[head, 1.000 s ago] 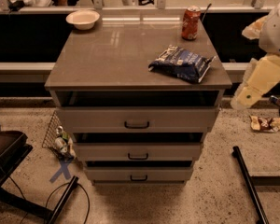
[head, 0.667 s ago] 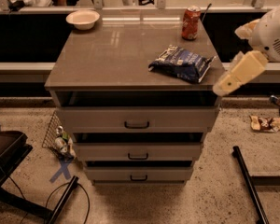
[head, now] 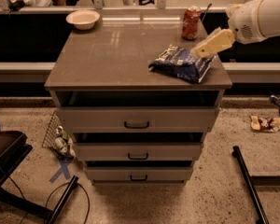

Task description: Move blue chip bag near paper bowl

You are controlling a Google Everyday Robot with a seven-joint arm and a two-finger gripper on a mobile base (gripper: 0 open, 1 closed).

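**Blue bag on the right side, bowl at far left: move not done**

Status: blue chip bag [head: 181, 64] lies flat on the table [head: 107, 55], near the right edge and toward the near side. Paper bowl [head: 83, 18] sits at the far left corner. The two are well apart, with bare tabletop between them, so the goal is unmet.

Claw [head: 203, 49] comes in from the right and sits at the bag's far right end, overlapping it in view. It's open and not gripping; can't tell whether it's touching the foil. My read: approach phase. Left to do: secure the bag, carry it left and far across the table, set it down beside the bowl.

Materials/shapes:
- Bag: crumpled dark blue foil with white lettering, irregular and flattish, glossy creases. Looks soft, likely to deform under a pinch.
- Bowl: small, round, shallow, off-white paper with a thin rim. Looks light, easy to knock aside on a sloppy placement.
- Red soda can [head: 191, 22]: upright cylinder at the far right, just beyond the bag and close to the arm's path.
- Table: smooth grey-brown top with slight sheen, on a drawer unit [head: 136, 120] with dark handles.
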